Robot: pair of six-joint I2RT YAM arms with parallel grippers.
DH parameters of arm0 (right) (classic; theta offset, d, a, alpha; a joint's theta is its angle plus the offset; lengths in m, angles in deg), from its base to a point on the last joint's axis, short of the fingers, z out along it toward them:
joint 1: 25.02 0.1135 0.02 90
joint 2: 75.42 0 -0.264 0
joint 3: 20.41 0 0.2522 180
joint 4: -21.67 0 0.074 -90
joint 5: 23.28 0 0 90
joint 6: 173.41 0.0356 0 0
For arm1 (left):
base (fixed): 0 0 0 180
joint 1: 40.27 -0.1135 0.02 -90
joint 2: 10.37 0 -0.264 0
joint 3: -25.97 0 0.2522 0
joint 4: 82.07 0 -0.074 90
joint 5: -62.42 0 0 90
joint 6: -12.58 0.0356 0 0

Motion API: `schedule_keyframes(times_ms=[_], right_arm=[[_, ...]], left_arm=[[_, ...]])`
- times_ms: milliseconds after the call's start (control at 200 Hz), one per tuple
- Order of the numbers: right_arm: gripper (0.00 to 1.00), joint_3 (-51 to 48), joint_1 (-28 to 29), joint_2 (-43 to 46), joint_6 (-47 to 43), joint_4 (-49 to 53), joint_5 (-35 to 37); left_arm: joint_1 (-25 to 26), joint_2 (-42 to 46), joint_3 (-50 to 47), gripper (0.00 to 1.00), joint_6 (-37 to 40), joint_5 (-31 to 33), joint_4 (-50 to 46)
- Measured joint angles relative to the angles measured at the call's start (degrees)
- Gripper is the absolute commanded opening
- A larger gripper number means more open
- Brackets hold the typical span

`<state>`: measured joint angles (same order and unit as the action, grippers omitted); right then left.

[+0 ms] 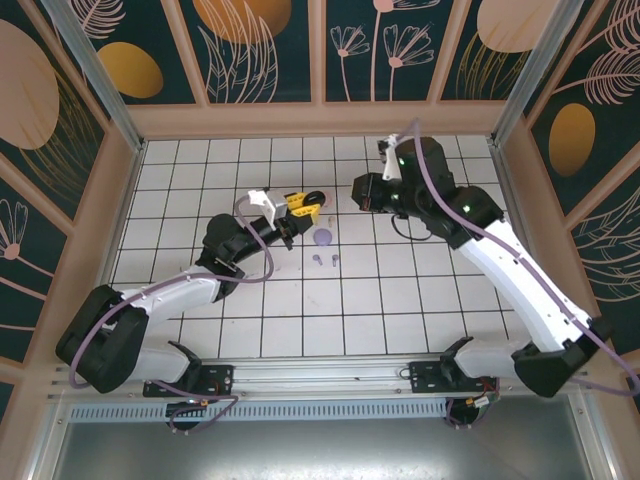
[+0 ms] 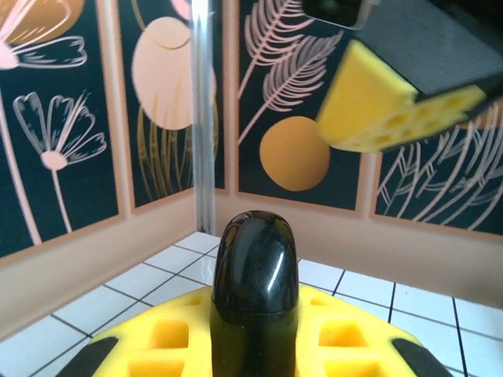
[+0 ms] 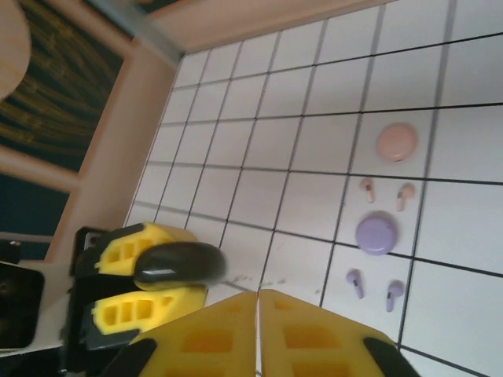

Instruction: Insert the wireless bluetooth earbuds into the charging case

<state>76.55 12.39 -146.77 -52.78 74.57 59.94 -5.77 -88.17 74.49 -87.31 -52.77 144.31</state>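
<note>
Arms (image 1: 230, 250) converge mid-table: left pincer (image 1: 308, 205) level, pinching black case (image 2: 255, 271); right pincer (image 3: 258, 302) tilted down, pressed together.

Worktop (image 1: 300, 300): white square tiles, dark grout lines, slight sheen. Enclosed on three sides. Back wall (image 1: 250, 50), left wall (image 1: 40, 130) and right wall (image 1: 600, 130) all have the same build: dark teal panels printed with pale leaf and flower outlines plus orange and peach discs, set in tan frames. A tan skirting (image 1: 320, 118) runs along the base of the back wall. Bare aluminium posts stand at the two far corners, left post (image 1: 88, 60) and right post (image 1: 545, 60). At the near edge there is a metal rail (image 1: 330, 372), then a slotted strip (image 1: 330, 410), then plain grey sheet (image 1: 330, 450). Lighting is even and diffuse, with soft shadows on the tiles. No windows in view.
</note>
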Motion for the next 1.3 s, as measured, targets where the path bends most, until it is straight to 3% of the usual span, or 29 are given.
schedule_keyframes(times_ms=[185, 300, 525, 756, 986, 1151, 1301], right_arm=[[0.16, -15.89, 0.09, 3.98, 5.31, -6.05, 4.46], [0.19, -23.82, 0.87, 4.35, 7.28, -7.34, 5.7], [0.21, -28.2, 2.84, 5.88, 7.89, -10.54, 5.9], [0.31, -28.72, 3.96, 6.01, 7.23, -13.51, 5.88], [0.46, -29.18, 4.28, 7.06, 6.36, -13.7, 5.9], [0.56, -29.2, 4.28, 7.74, 5.2, -13.7, 5.95], [0.63, -29.2, 4.28, 8.11, 4.15, -13.68, 5.9]], left_arm=[[-0.68, -0.11, -2.73, 0.0, -9.07, 10.21, -6.38], [-3.69, -0.11, -4.11, 0.0, -13.09, 12.39, -13.94], [-16.24, -4.55, -2.97, 0.0, -19.47, 6.75, -26.12], [-18.88, -16.85, 3.28, 0.0, -20.0, -1.6, -35.01], [-19.74, -23.37, 7.43, 0.0, -20.0, -2.86, -38.16], [-20.96, -25.11, 7.72, 0.24, -19.96, -2.93, -39.45], [-21.81, -25.53, 8.57, 0.38, -19.12, -2.19, -40.74]])
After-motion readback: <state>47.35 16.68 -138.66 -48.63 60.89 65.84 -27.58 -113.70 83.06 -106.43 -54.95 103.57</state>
